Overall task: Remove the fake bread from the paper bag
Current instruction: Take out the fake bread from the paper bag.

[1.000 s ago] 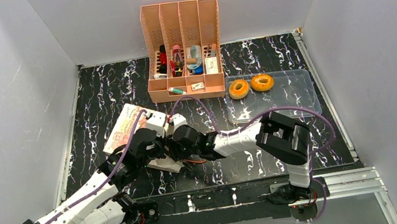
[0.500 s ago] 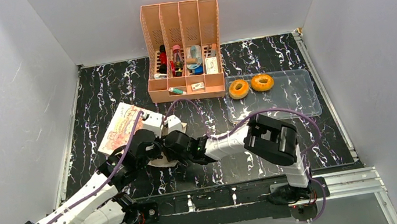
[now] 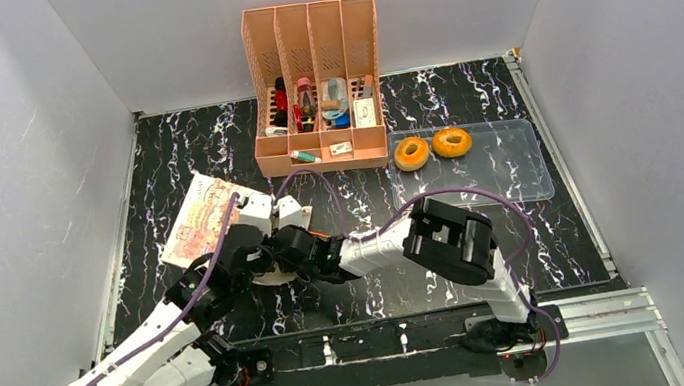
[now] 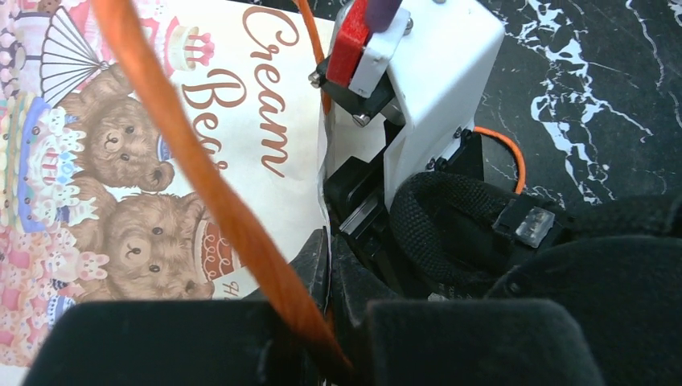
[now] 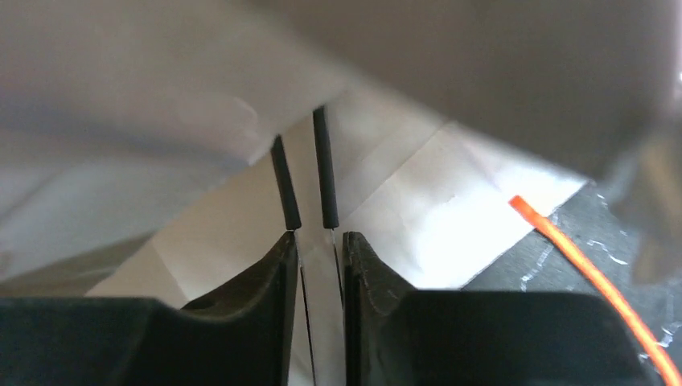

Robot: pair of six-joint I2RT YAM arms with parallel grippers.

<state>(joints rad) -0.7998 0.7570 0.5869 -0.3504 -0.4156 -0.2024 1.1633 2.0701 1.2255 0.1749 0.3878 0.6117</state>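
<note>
The paper bag (image 3: 208, 218) lies flat at the left of the table with its teddy-bear print up (image 4: 137, 161). My left gripper (image 4: 328, 259) is shut on the bag's mouth edge, and an orange cord handle (image 4: 205, 181) runs across it. My right gripper (image 5: 319, 235) is inside the bag. Its jaws stand a narrow gap apart, with only pale paper (image 5: 418, 201) between and ahead of them. Two golden-brown rings of fake bread (image 3: 411, 153) (image 3: 452, 142) lie on the clear tray (image 3: 507, 175). No bread shows inside the bag.
A peach desk organiser (image 3: 315, 81) full of small items stands at the back centre. The right arm (image 3: 445, 239) stretches left across the table's front. Its white wrist housing (image 4: 438, 72) is close beside my left gripper. Grey walls enclose the table.
The right arm has pushed further left into the bag's mouth. The bag and my left gripper have shifted a little to the left with it.
</note>
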